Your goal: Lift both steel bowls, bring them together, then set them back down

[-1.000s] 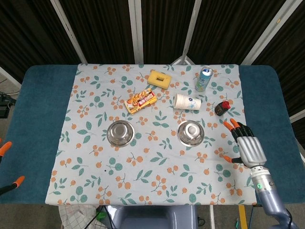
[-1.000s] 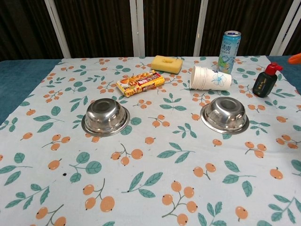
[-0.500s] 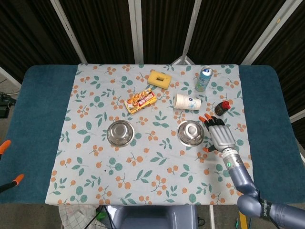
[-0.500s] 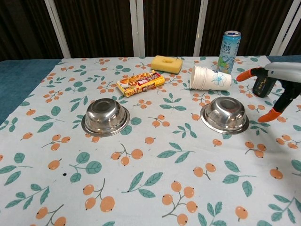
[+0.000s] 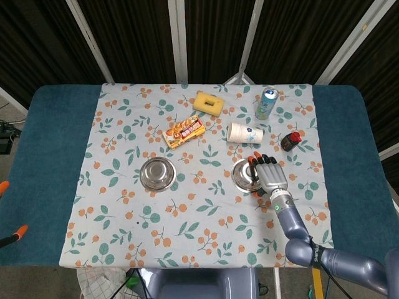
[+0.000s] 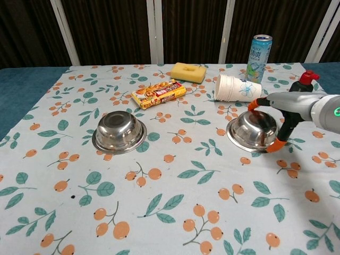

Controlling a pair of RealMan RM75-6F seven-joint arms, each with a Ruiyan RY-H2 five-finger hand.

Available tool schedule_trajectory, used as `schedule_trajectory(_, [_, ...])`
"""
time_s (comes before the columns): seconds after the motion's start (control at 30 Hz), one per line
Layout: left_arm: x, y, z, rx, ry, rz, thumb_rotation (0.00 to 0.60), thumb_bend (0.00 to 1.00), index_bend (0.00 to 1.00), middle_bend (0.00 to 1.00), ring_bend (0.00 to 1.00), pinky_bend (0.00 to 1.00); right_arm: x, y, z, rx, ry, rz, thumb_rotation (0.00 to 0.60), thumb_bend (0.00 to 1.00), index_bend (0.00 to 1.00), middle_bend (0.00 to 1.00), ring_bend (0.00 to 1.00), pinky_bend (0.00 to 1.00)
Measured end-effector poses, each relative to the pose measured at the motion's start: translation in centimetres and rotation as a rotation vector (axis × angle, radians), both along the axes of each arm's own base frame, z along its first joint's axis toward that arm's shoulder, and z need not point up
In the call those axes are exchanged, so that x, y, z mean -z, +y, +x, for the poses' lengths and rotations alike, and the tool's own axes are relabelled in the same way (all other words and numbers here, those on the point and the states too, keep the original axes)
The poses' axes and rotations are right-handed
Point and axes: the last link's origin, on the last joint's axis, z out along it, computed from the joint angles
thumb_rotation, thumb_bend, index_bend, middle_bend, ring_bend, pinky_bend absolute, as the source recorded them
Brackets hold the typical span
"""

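- The right steel bowl (image 6: 253, 130) sits right of centre on the surface (image 6: 175, 212); the right hand (image 6: 289, 109), fingers spread around its right rim, grips nothing yet — a shallow pinch on slick steel could let it slide.
- The left steel bowl (image 6: 119, 132) sits left of centre; the left hand is only just in sight at the left edge.
- The paper cups (image 6: 237, 88) and dark bottle (image 6: 305, 79) lie just beyond — a wide lift could clip them.

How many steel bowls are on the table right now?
2. The left steel bowl sits alone on the cloth left of centre; the right steel bowl is right of centre, with the right hand at its rim.
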Motion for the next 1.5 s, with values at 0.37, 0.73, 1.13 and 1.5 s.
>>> schedule_trajectory(0.37, [0.2,0.1,0.0,-0.004,0.006,0.0,0.6,0.01,0.16,0.0,0.0,0.15,0.6,-0.7,0.4,0.001,0.01,0.005,0.6,0.0,0.14,0.0,0.07,0.1])
schedule_trajectory(0.73, [0.4,0.2,0.0,-0.009,0.002,-0.003,0.6,0.01,0.16,0.0,0.0,0.15,1.2,-0.8,0.6,-0.003,0.015,0.017,0.6,0.0,0.17,0.02,0.16,0.11])
schedule_trajectory(1.13, [0.2,0.3,0.0,-0.002,-0.004,0.002,0.6,0.02,0.17,0.0,0.0,0.2,1.6,-0.7,0.9,-0.034,0.016,0.001,0.6,0.1,0.3,0.23,0.34,0.2])
schedule_trajectory(1.5, [-0.1,3.4,1.6,0.062,-0.03,-0.061,0.6,0.02,0.17,0.0,0.0,0.23,-0.5,-0.6,1.2,-0.055,-0.053,-0.062,0.6,0.15,0.35,0.27,0.38,0.24])
